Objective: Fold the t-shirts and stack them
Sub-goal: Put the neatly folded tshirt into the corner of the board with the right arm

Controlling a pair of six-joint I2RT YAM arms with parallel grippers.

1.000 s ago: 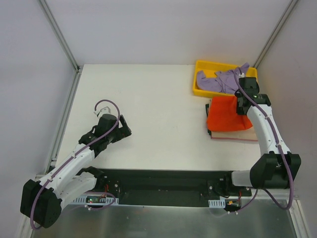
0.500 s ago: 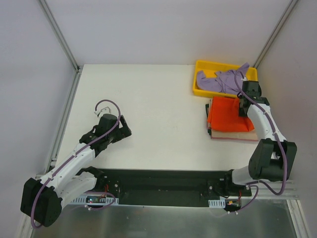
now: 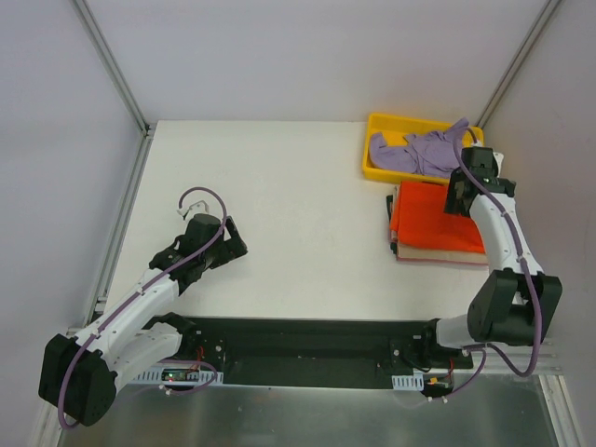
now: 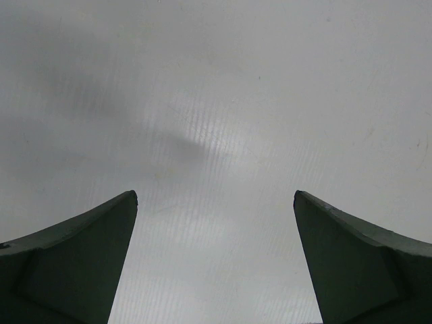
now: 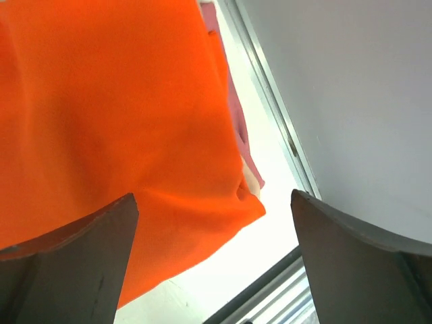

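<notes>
Noted in the upper right of the overhead view: a lavender-purple cloth t-shirt [image 3: 414,151], crumpled in the yellow plastic tray [image 3: 396,119], with one part draped over the far rim. Just below the tray, a bright orange-red folded t-shirt [image 3: 428,214] is laid on a tan-beige folded t-shirt [image 3: 438,257]. Over the orange shirt's right edge the right pincer [image 3: 459,197] is held spread and empty. At centre left the left pincer [image 3: 233,244] is spread over the bare white counter [image 3: 307,177]. The lavender cloth is judged light, limp and prone to bunching; a doubled hem or shoulder seam is best pinched.
</notes>
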